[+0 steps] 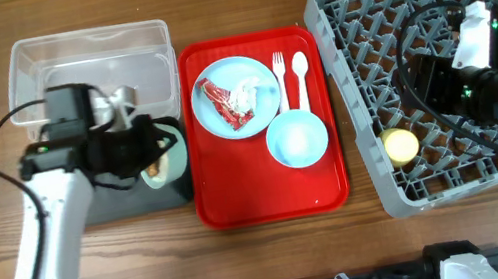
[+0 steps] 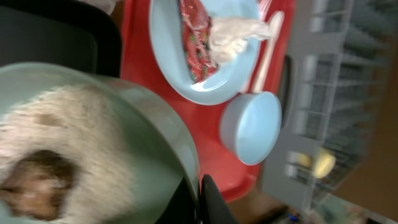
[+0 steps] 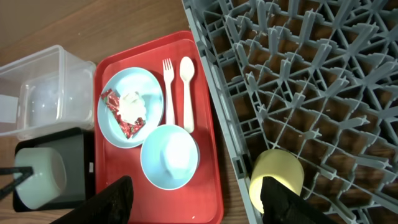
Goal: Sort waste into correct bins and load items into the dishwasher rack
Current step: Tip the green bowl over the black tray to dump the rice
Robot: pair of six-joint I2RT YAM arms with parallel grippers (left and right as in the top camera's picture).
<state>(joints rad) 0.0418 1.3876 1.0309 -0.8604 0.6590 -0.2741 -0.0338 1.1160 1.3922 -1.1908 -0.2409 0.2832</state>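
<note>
While the left end effector point(image 2: 199, 202) is clamped on the rim of the pale green bowl point(image 2: 130, 124), the bowl hangs tipped over the black tray point(image 1: 142, 198) with rice point(image 2: 81, 137) and a brown bit point(image 2: 34, 180) inside. The right end effector point(image 3: 199, 200) hovers over the grey rack point(image 3: 311, 81), its fingers wide apart. A yellow cup point(image 3: 275, 177) lies in the rack. On the red tray point(image 1: 268, 192) sit the blue bowl point(image 1: 298, 138), fork point(image 1: 280, 78), spoon point(image 1: 299, 72) and a plate point(image 1: 218, 74) carrying the wrapper point(image 1: 219, 102) and tissue point(image 1: 247, 97).
</note>
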